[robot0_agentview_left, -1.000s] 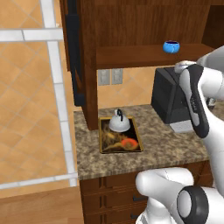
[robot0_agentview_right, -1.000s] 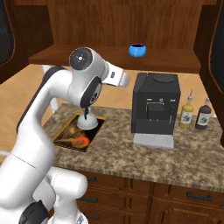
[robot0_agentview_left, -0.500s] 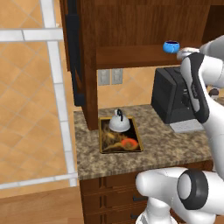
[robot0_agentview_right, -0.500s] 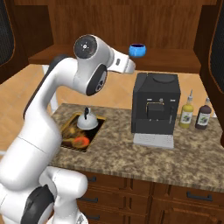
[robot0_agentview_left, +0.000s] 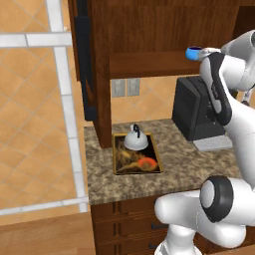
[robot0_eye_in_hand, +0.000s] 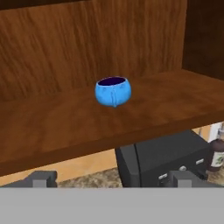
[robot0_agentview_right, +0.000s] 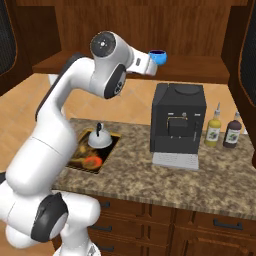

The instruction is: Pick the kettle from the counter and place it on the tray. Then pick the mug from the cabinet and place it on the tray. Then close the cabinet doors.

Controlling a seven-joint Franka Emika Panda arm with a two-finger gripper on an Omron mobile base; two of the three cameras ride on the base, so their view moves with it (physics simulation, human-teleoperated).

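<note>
The mug [robot0_eye_in_hand: 113, 91] — small, bright blue, rounded, dark inside, its handle facing the hand camera — stands upright on the cabinet [robot0_eye_in_hand: 65, 118] shelf, above the black coffee machine [robot0_agentview_right: 178, 117]. The gripper [robot0_eye_in_hand: 113, 179] is level with the shelf, short of the mug, fingertips [robot0_eye_in_hand: 41, 178] wide apart and empty — the kettle [robot0_agentview_left: 135, 140] sits on the tray [robot0_agentview_left: 119, 169]
</note>
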